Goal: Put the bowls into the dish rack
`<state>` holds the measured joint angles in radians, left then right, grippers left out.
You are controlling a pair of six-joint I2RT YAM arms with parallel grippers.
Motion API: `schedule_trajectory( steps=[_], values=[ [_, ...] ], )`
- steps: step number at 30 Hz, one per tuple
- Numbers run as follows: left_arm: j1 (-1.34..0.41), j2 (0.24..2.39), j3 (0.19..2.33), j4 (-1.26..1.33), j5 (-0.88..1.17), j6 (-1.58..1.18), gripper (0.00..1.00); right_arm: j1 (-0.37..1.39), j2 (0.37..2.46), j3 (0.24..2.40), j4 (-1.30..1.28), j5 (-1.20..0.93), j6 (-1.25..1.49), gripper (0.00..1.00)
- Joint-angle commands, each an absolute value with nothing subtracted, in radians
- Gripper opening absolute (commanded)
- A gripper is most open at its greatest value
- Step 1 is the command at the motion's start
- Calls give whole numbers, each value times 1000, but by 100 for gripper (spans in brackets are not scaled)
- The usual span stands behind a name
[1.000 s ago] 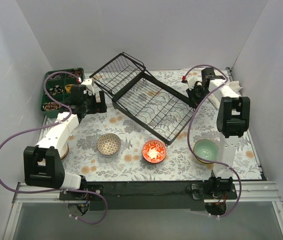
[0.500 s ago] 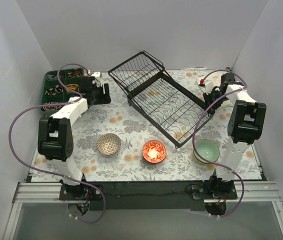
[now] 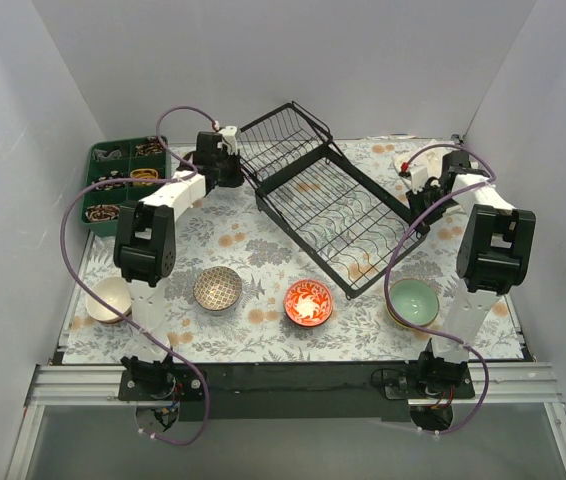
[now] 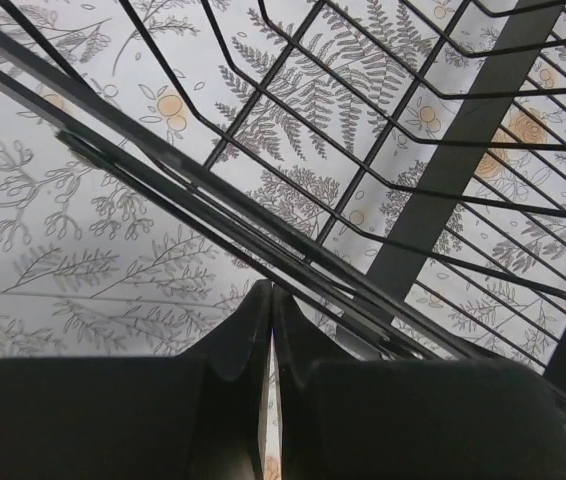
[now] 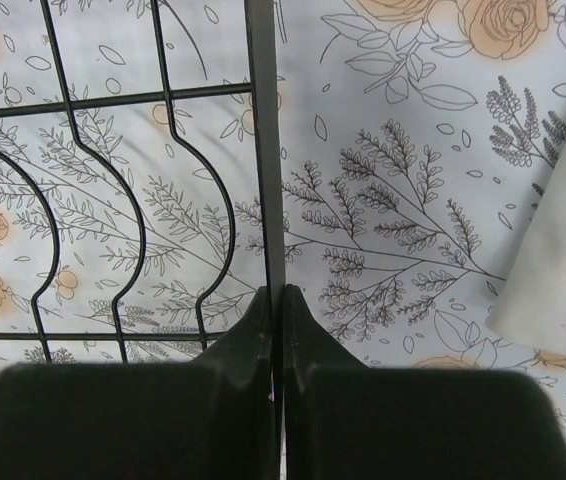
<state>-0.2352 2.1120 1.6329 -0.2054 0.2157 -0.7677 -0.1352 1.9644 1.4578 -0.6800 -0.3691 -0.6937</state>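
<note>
The black wire dish rack (image 3: pixel 335 205) lies diagonally across the back middle of the flowered cloth and holds nothing. My left gripper (image 3: pixel 235 172) is shut at the rack's left corner. Its tips (image 4: pixel 270 290) sit against a bundle of rack wires (image 4: pixel 213 185), with no wire visible between them. My right gripper (image 3: pixel 418 205) is shut on the flat bar of the rack's right edge (image 5: pixel 264 150), which runs down between its tips (image 5: pixel 282 292). Four bowls stand along the front: cream (image 3: pixel 106 298), brown lattice (image 3: pixel 217 289), red-orange (image 3: pixel 308 302) and pale green (image 3: pixel 413 300).
A green compartment tray (image 3: pixel 123 180) with small items stands at the back left. Purple cables loop above both arms. White walls close in the left, right and back sides. A white shape (image 5: pixel 563 260) lies on the cloth right of the right gripper.
The left arm swung right from the green tray to the rack's left corner and its jaws closed. The rack shifted right and turned, with the right gripper shut on its edge. The cream bowl is now uncovered.
</note>
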Motion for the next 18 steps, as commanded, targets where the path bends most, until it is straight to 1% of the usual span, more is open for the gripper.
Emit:
schedule_trajectory(
  steps=[1, 4, 11, 14, 15, 18],
  values=[
    [-261, 2150, 1736, -163, 221, -752, 0, -155, 1887, 1433, -724, -402, -548, 1],
    [-275, 2192, 1769, -140, 207, -758, 0, -155, 1882, 1416, -726, -397, -552, 1],
    [-324, 2299, 1931, -107, 222, -755, 0, -152, 1875, 1378, -723, -390, -564, 1],
    [-348, 2353, 1982, -100, 235, -767, 0, -150, 1862, 1364, -713, -373, -566, 16],
    [-356, 2367, 2014, -100, 238, -772, 0, -149, 1862, 1364, -715, -373, -565, 24],
    [-383, 2417, 2072, -86, 226, -778, 0, -149, 1862, 1377, -715, -377, -558, 34]
  ],
)
